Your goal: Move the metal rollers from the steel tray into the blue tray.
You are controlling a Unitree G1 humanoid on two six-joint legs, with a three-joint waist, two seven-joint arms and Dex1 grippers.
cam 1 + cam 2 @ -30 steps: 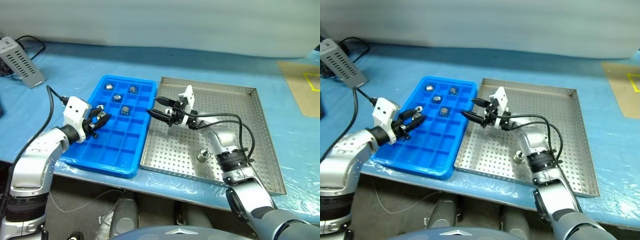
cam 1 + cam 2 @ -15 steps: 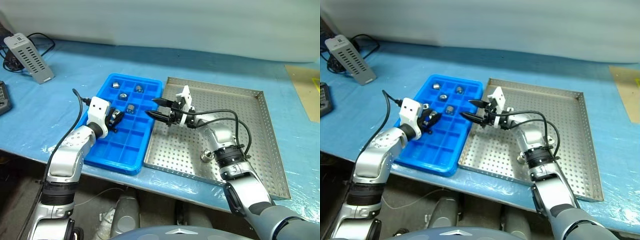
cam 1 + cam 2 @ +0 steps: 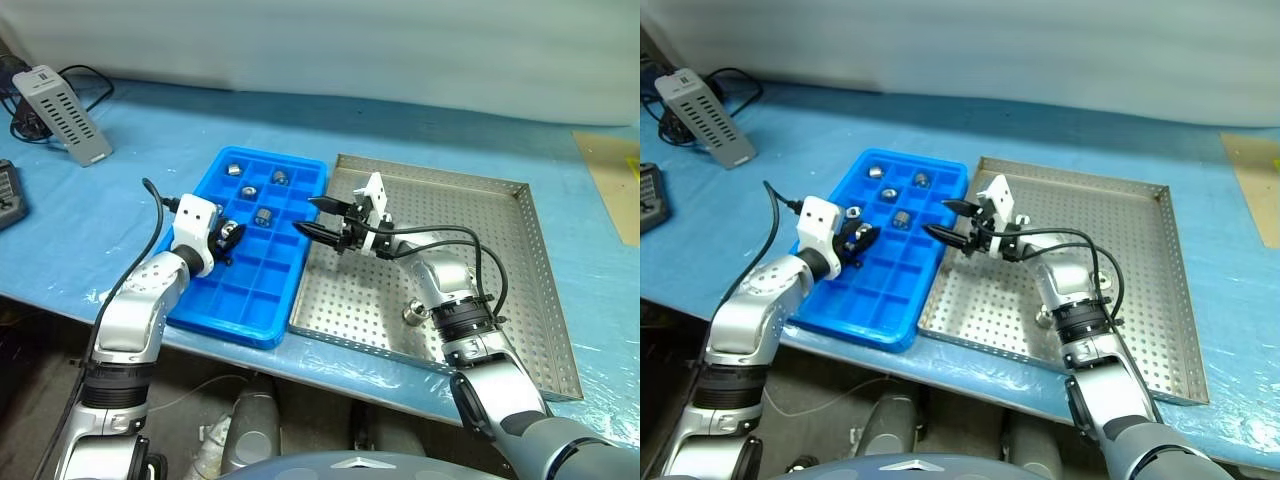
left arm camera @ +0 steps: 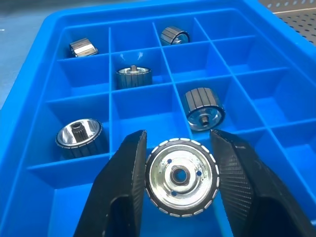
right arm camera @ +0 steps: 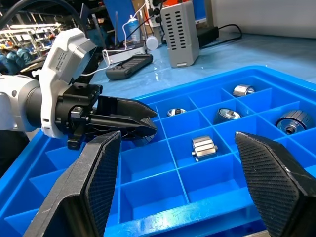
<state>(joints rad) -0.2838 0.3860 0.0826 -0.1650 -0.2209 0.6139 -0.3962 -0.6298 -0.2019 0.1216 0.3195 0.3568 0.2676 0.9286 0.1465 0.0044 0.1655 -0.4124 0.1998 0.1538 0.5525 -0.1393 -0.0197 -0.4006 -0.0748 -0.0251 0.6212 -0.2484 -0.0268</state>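
Note:
The blue tray (image 3: 240, 328) lies left of the steel tray (image 3: 500, 240). Several metal rollers (image 4: 203, 107) rest in its far compartments. My left gripper (image 3: 228, 238) hovers over the tray's left-middle compartments, shut on one metal roller (image 4: 181, 176) that faces the wrist camera between the two fingers. One more roller (image 3: 411, 313) lies on the steel tray's perforated floor near its front. My right gripper (image 3: 308, 213) hangs above the seam between the two trays, pointing toward the blue tray, open wide and empty. In the right wrist view my left gripper (image 5: 143, 121) shows across the compartments.
A grey vented box (image 3: 57, 100) with cables stands at the far left back. A dark device (image 3: 5, 195) lies at the left edge. A blue cloth (image 3: 430, 130) covers the table, and its front edge runs just below both trays.
The camera has shifted. My left gripper carried its roller inward over the blue tray, then held nearly still. The right arm has not moved.

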